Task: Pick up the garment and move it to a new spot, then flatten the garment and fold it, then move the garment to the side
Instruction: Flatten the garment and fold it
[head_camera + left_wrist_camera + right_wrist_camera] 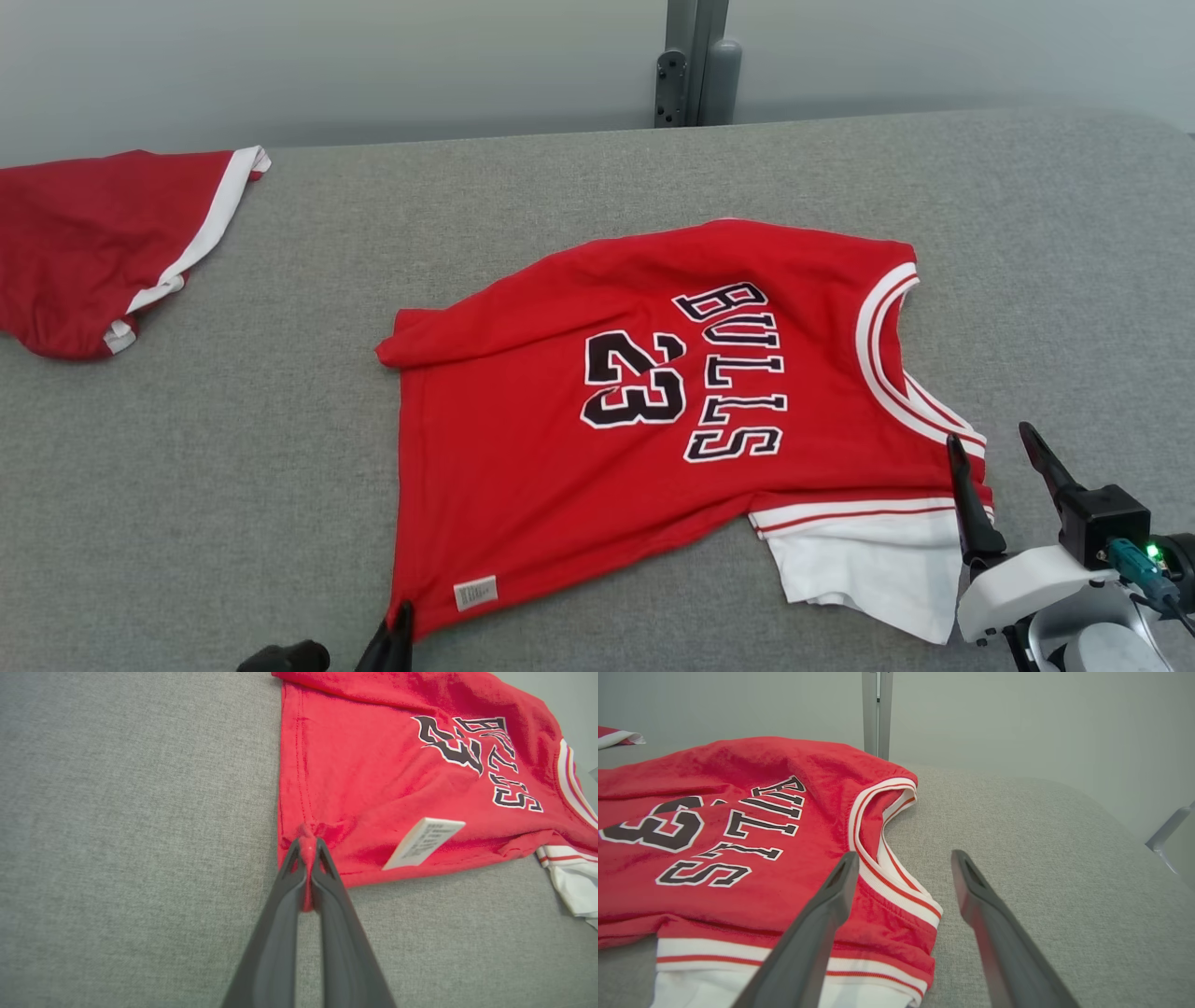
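The garment (597, 420) is a red jersey printed "BULLS 23" with white trim, lying spread on the grey table, collar to the right. My left gripper (401, 623) is shut on the jersey's near hem corner; in the left wrist view red cloth (307, 847) is pinched between the left gripper's (307, 845) two dark fingers. My right gripper (991, 441) stands open at the jersey's near shoulder, by the collar. In the right wrist view, the right gripper (903, 858) straddles the shoulder strap of the garment (738, 858), one finger above the cloth, the other above bare table.
A second red garment with a white stripe (103, 243) lies at the far left of the grey table (233, 467). A grey post (695, 61) stands behind the table's far edge. A white label (423, 842) sits near the held hem.
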{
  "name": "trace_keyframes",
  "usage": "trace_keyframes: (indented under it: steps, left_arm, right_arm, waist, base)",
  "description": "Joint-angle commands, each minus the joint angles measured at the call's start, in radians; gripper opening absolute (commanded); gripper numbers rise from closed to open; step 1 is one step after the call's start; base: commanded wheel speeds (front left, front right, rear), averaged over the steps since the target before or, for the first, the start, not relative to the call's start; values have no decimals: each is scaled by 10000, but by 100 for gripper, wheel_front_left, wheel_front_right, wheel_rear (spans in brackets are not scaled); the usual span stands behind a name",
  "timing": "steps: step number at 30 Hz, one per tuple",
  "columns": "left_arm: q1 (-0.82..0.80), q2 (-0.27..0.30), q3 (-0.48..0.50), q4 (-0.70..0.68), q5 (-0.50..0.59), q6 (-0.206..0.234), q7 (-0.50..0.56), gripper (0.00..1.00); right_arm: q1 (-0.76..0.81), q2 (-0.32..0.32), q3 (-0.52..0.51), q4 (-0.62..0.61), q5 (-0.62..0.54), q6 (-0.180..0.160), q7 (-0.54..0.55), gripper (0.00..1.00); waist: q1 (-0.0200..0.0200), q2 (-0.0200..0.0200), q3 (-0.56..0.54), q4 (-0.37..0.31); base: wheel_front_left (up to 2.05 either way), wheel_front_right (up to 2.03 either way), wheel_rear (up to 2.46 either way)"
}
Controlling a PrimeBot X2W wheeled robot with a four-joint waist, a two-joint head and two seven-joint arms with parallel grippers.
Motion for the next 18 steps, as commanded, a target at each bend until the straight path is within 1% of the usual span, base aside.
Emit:
trace_keyframes:
  steps: [1, 2, 3, 4, 10, 14, 18]
  left_arm:
    - [185, 31, -16, 229, -38, 4, 15, 24]
    - [219, 31, -40, 417, -68, -30, 19, 43]
    - [224, 30, -41, 572, -105, -62, -20, 69]
    - [230, 31, -21, 748, -155, -64, -55, 100]
    - [320, 254, 115, 1354, -241, -169, -194, 100]
    - [52, 577, 339, 1174, -144, -128, -381, 100]
    - [-740, 745, 345, 847, -84, -283, -499, 100]
  right_arm:
    - [33, -24, 5, 50, 2, -8, -50, 100]
    - [37, -28, 15, 60, 5, -10, -50, 100]
    - [43, -26, 20, 63, 3, -10, -50, 100]
    - [53, -25, 26, 65, 0, -10, -50, 100]
    - [139, -123, 30, 35, 39, -10, -49, 100]
    - [126, -131, 16, -7, 24, -8, -49, 100]
    - [27, -123, 112, 12, 11, -8, -49, 100]
  waist:
    - [0, -1, -65, 55]
    - [0, -1, -82, 63]
    - [0, -1, -96, 70]
    - [0, -1, -108, 75]
    - [0, -1, -160, 18]
    - [0, -1, -140, -107]
    - [0, -1, -122, -321]
  base:
    - [0, 0, 0]
    - [0, 0, 0]
    - [0, 0, 0]
    - [0, 0, 0]
    - [0, 0, 0]
    - [0, 0, 0]
    - [0, 0, 0]
